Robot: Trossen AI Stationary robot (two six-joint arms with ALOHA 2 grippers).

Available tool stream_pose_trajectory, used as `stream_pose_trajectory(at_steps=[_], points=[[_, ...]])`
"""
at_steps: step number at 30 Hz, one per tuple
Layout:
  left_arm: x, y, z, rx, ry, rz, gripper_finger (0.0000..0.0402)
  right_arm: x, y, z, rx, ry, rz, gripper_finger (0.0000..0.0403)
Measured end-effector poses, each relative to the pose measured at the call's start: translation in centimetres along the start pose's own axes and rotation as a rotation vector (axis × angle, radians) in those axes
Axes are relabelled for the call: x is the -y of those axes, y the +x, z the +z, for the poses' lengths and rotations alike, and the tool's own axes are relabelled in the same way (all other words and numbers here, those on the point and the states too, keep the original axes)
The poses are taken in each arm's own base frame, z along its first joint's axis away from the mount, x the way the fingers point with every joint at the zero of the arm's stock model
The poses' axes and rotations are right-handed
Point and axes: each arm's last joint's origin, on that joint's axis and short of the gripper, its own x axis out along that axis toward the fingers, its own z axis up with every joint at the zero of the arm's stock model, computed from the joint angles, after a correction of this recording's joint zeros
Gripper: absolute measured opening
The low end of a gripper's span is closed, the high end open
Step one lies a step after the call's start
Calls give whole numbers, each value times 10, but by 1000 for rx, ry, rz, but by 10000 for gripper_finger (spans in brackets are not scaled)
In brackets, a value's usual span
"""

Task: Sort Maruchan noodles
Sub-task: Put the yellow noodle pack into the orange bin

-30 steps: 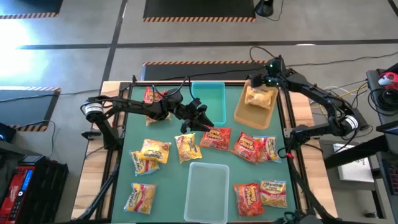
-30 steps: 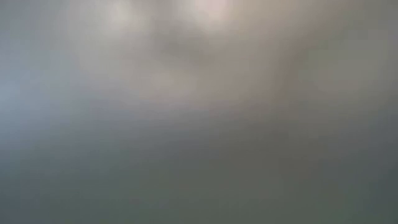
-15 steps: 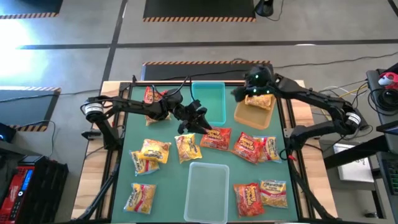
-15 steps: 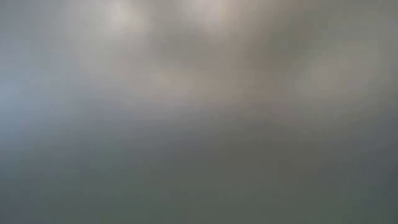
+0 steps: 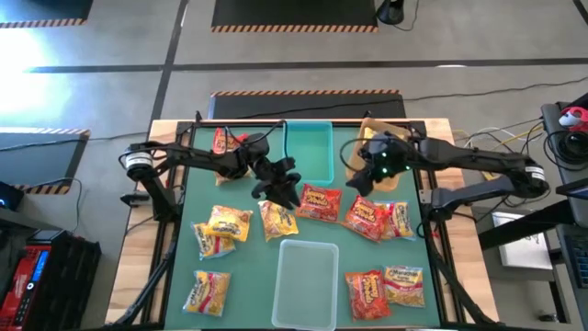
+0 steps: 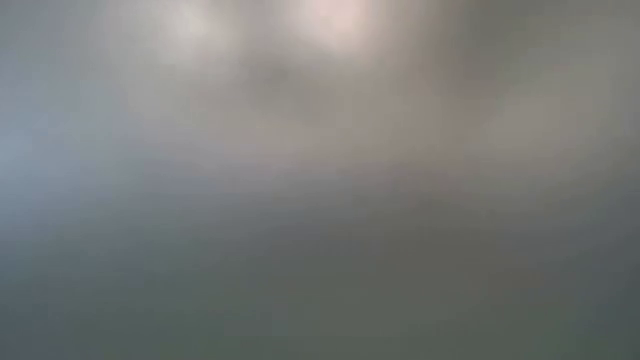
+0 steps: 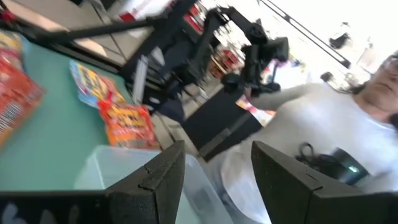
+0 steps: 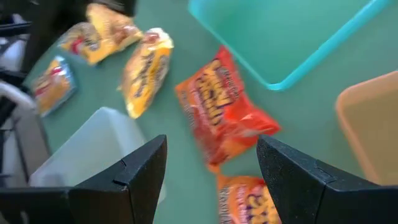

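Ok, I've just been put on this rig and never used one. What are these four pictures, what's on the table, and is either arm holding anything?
You have two dark robot arms at a green table. The overhead picture shows everything. The left gripper hangs open over the middle, beside a red packet. The right gripper is near the tan bin, also open. Neither holds anything.

Noodle packets lie scattered: yellow ones on the left, red ones on the right. There is also a teal bin at the back and a clear bin at the front.

The table-level picture is only a grey blur. The other two come from cameras on each wrist, looking out between that arm's own fingers. A person shows in the left one.
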Motion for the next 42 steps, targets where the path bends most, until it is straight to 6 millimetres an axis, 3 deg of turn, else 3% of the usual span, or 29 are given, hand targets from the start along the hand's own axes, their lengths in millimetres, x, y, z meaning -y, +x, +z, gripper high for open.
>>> stream_pose_trajectory(at_steps=[11,21,26,34,38,42], points=[[2,-7,-7,-146,-187,-100,168,-10,-9,-3,23,-22,48,235],[41,-18,7,-41,-152,-17,168,-9,-2,-2,3,-19,33,235],[55,-23,-9,26,-203,206,168,-9,0,-2,-4,-18,27,235],[81,-30,-46,8,-281,921,168,-8,5,-1,-16,-16,18,235],[88,-20,-52,83,-391,997,168,-8,5,-1,-17,-15,18,235],[77,-14,-62,86,-540,1027,168,-8,5,-1,-16,-12,18,235]])
